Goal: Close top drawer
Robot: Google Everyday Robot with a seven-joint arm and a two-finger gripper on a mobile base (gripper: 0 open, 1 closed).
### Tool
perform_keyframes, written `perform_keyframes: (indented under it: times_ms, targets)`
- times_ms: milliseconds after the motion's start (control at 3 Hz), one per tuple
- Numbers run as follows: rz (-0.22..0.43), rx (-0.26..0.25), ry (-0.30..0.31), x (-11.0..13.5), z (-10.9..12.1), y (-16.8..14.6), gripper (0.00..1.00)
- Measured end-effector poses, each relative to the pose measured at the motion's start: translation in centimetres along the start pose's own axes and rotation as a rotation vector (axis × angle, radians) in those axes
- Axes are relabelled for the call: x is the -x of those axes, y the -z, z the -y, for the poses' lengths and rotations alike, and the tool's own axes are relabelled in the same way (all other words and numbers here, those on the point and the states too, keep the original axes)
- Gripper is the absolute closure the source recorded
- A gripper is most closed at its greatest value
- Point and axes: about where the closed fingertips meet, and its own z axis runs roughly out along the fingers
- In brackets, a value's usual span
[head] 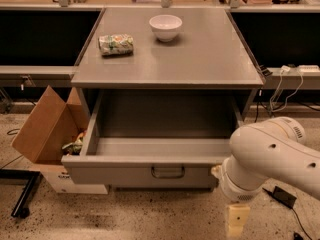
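**Below the bench (210, 59) front edge: drawer (115, 175) drawn far out, gripper (237, 225) at its right end**

Off the bench's left edge, a cardboard box (40, 129) sits on the floor, upright, with its open top facing up. Some crumpled packets (74, 146) show in its mouth, just beside the drawer's left wall. A black stand foot (22, 201) lies on the floor near the box, further out from the bench.

On the bench top, a can lies on its side near the left edge. A white bowl (165, 27) stands upright toward the back edge, about midway across. The two are apart.

Under the front edge the drawer stands drawn out toward the camera, its grey box exposed from back wall to front panel. A small dark loop handle (168, 172) sits centred on the front panel.

At the drawer's front right corner the white arm (275, 154) reaches in from the right. Its rounded wrist is level with the front panel and right by the panel's right end; whether they touch cannot be told. The gripper hangs straight down from the wrist as a pale block, lower than the front panel and over the speckled floor, well apart from the handle. It is fully open.

Off the bench's right edge, white cables (280, 91) hang from a power strip (307, 68), and a black adapter (283, 196) lies on the floor beside the arm.
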Motion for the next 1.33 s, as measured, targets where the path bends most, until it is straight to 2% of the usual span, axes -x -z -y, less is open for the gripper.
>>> perform_keyframes:
  times_ms: [333, 667, 1000, 1333]
  targets:
    - [0.049, -0.022, 0.020, -0.1, 3.4, 0.5, 0.00]
    - [0.136, -0.076, 0.029, -0.6, 8.3, 1.0, 0.18]
    - [0.201, -0.120, 0.023, -0.9, 11.5, 1.5, 0.41]
    - [0.235, -0.152, 0.000, -1.9, 14.1, 1.2, 0.64]
